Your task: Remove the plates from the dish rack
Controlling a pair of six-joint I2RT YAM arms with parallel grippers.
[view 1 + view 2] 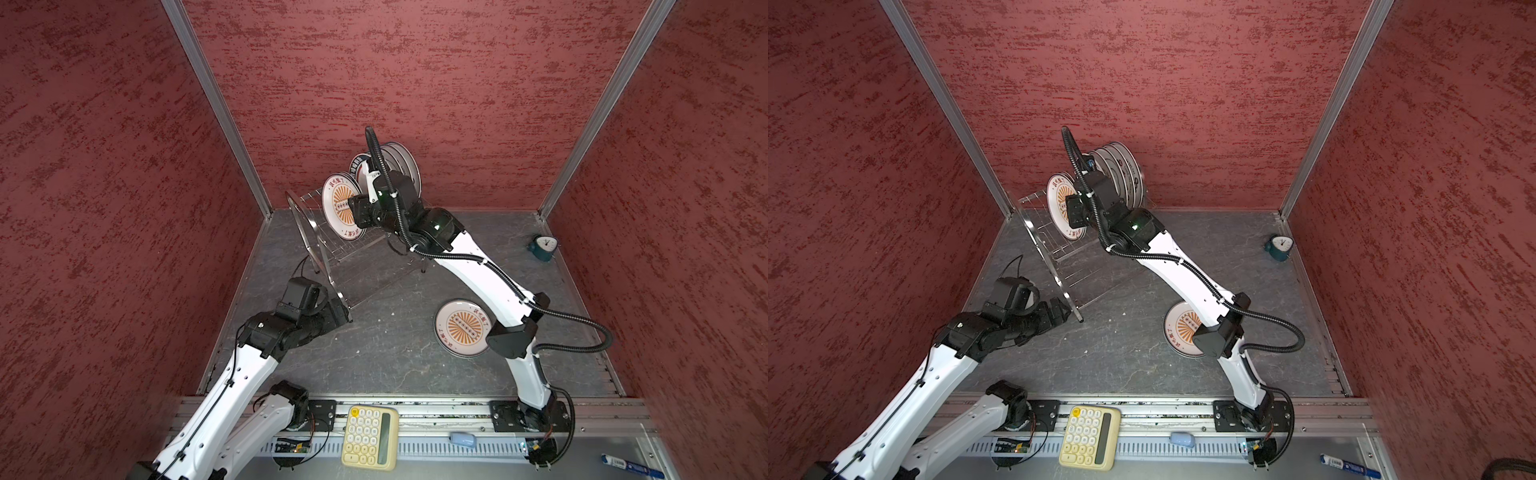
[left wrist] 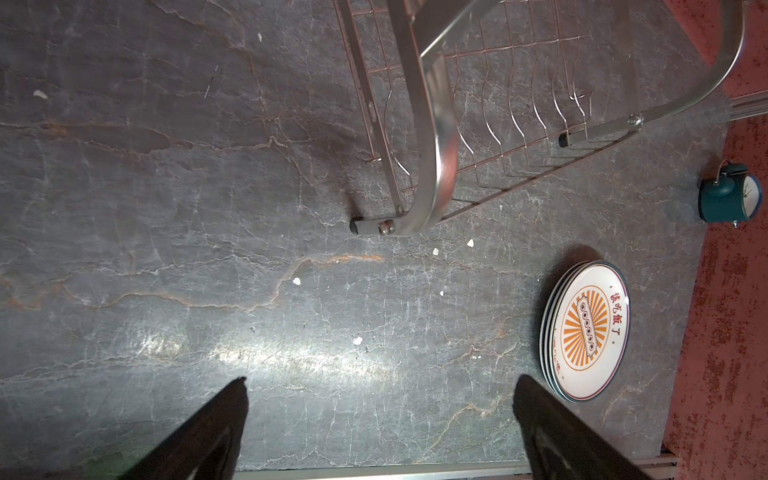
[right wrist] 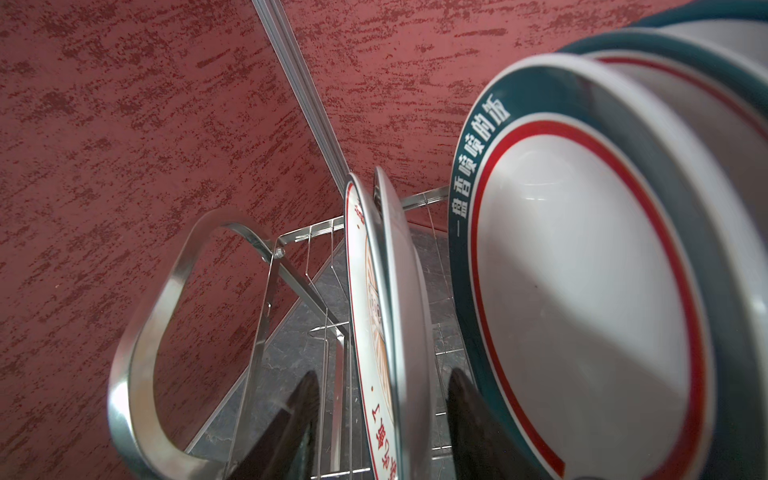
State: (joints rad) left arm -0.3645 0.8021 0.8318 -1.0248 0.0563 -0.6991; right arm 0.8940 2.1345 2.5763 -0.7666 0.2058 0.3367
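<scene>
The dish rack (image 1: 316, 237) (image 1: 1050, 249) stands at the back of the table, and its wire shelf holds upright plates. A sunburst plate (image 1: 338, 203) (image 1: 1059, 199) stands foremost with a second plate (image 3: 409, 311) close behind it, and teal-rimmed plates (image 1: 401, 162) (image 3: 582, 291) stand further back. My right gripper (image 3: 383, 374) is open and straddles the sunburst pair's rim, one finger on each side with gaps showing. A stack of sunburst plates (image 1: 459, 328) (image 2: 588, 330) lies flat on the table. My left gripper (image 2: 381, 379) (image 1: 338, 311) hangs open and empty near the rack's front foot (image 2: 374, 226).
A teal alarm clock (image 1: 543, 247) stands at the back right corner. A yellow calculator (image 1: 370, 436), a small blue object (image 1: 462, 439) and a blue marker (image 1: 627, 464) lie on the front rail. White crumbs (image 2: 357, 340) dot the slate table. Red walls close in three sides.
</scene>
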